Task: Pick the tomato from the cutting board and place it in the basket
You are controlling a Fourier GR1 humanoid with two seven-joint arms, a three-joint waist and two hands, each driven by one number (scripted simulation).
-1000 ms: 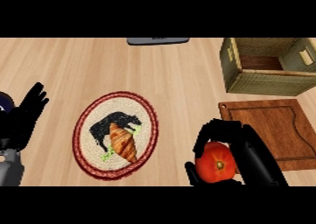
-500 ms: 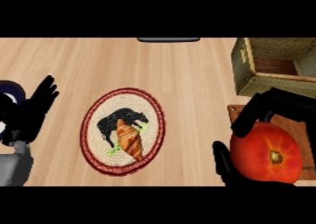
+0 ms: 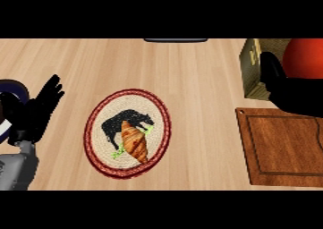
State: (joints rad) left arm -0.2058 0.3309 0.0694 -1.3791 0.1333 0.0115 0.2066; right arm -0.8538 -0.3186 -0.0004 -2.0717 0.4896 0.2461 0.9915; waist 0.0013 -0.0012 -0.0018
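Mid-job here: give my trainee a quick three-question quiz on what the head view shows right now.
1. True or false: the tomato lies on the cutting board.
2. Which hand holds the tomato: A) left hand B) right hand?
3. Fill in: the croissant lies on an oval ____.

Key: 1 false, it is lifted near the basket; 2 B; 3 mat.

One head view looks steeply down, close over the wooden counter point(image 3: 190, 71)
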